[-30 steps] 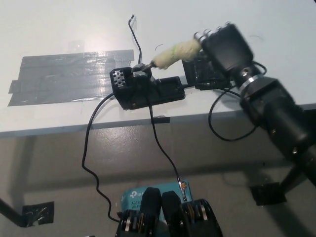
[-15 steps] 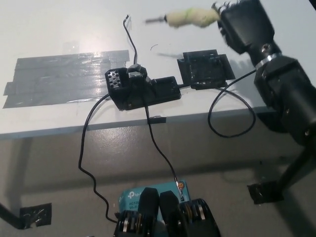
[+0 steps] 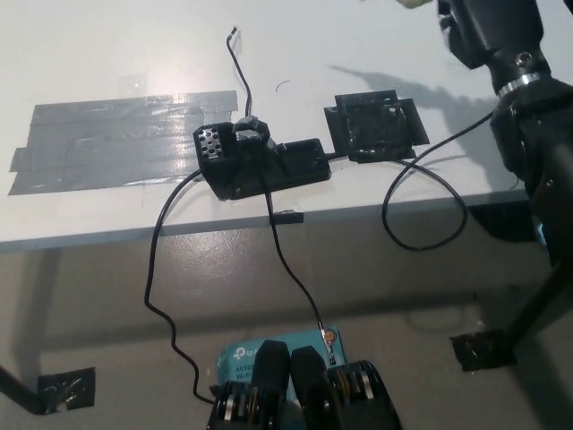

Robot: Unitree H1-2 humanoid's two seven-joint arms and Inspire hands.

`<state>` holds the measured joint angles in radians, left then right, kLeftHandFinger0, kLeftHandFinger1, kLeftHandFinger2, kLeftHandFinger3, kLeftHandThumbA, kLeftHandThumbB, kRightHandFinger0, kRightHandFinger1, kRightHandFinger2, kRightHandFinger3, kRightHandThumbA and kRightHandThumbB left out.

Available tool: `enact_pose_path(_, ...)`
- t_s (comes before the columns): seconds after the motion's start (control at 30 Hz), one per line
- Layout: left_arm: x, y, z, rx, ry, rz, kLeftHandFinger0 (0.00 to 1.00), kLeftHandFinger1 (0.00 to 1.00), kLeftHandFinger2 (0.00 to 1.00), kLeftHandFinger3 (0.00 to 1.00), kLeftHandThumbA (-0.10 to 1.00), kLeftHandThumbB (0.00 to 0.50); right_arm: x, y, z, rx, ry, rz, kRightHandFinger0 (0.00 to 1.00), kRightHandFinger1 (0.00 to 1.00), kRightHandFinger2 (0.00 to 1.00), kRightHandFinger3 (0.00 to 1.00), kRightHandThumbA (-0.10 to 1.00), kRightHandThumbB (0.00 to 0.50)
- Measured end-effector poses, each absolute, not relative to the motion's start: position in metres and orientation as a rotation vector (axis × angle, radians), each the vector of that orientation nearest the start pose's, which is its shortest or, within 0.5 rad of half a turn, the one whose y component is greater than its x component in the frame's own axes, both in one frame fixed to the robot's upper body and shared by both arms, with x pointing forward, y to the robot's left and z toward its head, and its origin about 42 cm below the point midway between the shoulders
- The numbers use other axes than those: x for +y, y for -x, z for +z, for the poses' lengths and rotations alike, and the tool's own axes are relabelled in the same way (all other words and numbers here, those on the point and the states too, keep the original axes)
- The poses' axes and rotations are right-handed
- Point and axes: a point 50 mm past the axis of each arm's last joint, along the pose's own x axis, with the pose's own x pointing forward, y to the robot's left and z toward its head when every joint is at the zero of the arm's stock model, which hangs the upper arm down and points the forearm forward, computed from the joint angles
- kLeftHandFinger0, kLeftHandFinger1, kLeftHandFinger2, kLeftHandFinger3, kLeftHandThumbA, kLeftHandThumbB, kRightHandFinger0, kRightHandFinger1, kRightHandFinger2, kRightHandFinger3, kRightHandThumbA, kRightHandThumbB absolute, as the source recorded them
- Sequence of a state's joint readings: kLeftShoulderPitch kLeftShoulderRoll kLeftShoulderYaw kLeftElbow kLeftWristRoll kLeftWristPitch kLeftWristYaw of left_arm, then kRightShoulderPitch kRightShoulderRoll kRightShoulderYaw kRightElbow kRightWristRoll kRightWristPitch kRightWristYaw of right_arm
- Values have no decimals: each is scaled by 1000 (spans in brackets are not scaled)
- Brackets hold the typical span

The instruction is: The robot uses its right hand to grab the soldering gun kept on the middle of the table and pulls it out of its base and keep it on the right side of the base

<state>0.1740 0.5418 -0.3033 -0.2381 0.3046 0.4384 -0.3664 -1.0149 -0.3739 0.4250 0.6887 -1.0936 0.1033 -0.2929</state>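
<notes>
Peeking in at the top edge, only a pale yellow sliver of our soldering gun [image 3: 414, 4] shows, lifted clear above the bench [image 3: 107, 54]. Our right hand [image 3: 483, 27] sits just beside it at the upper right, mostly cut off, but it still grips the gun. The black base [image 3: 264, 166] rests mid-bench near the front edge, its slot bare. A black pad [image 3: 376, 125] lies right of the base; grey tape [image 3: 116, 139] lies to its left.
</notes>
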Motion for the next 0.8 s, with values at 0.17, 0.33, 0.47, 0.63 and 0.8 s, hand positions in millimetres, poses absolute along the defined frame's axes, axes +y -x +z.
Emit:
enact_pose_path(0.17, 300, -202, 85, 538, -758, -531, 662, 752, 878, 1000, 584, 169, -222, -537, 303, -431, 1660, -204, 0, 63, 355, 192, 112, 0)
enact_pose_path(0.33, 300, -202, 85, 539, -760, -531, 660, 749, 870, 1000, 578, 157, -224, -525, 262, -289, 1647, -136, 0, 2, 303, 241, -100, 45)
enact_pose_path(0.47, 300, -202, 85, 542, -760, -530, 666, 754, 878, 1000, 569, 160, -220, -516, 239, -203, 1633, -73, 0, 2, 286, 481, -65, 0)
enact_pose_path(0.63, 299, -203, 86, 538, -760, -530, 672, 764, 888, 1000, 569, 153, -207, -512, 232, -138, 1618, -8, 0, 54, 378, 378, -100, 1)
enact_pose_path(0.8, 299, -206, 87, 530, -762, -529, 663, 753, 881, 1000, 597, 151, -206, -512, 228, -56, 1604, 62, 1000, 1000, 1000, 1000, 234, 82)
